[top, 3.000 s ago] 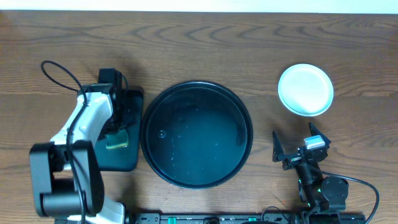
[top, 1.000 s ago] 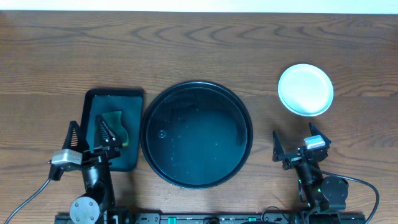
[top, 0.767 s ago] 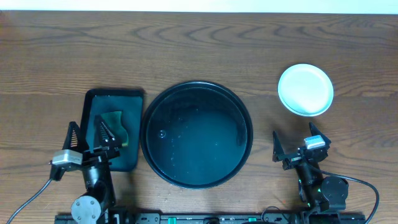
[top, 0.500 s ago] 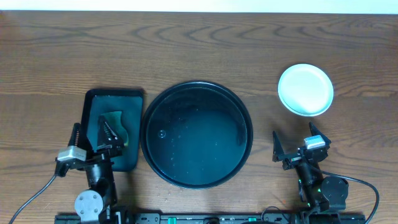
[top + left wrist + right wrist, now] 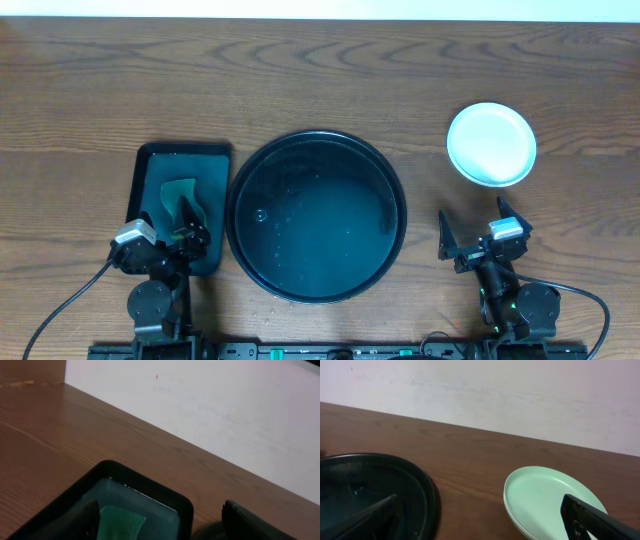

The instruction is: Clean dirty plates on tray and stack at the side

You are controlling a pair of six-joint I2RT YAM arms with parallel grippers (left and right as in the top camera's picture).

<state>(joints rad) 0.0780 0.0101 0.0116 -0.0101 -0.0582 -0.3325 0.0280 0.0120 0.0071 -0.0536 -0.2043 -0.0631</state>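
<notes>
The plates [image 5: 491, 144] sit stacked on the wooden tabletop at the right; the top one is clean. In the right wrist view the stack [image 5: 550, 500] looks pale mint, with two rims showing. The round black tray [image 5: 316, 136] at the centre holds only water droplets. My right gripper [image 5: 474, 220] rests open near the front edge, just in front of the stack, holding nothing. It points between the tray's rim [image 5: 422, 487] and the plates, as the right gripper [image 5: 482, 517] shows. My left gripper [image 5: 165, 225] stands open at the near end of the small tray, empty.
A rectangular black tray [image 5: 175, 160] lies left of the round tray, with a green sponge [image 5: 182, 195] on it. In the left wrist view the sponge [image 5: 120, 522] lies between my open fingers, inside the wet rectangular tray [image 5: 145, 491]. A white wall stands behind the table.
The left arm has risen over the near end of the rectangular tray, leaving the sponge there. The right arm and plates have not moved.
</notes>
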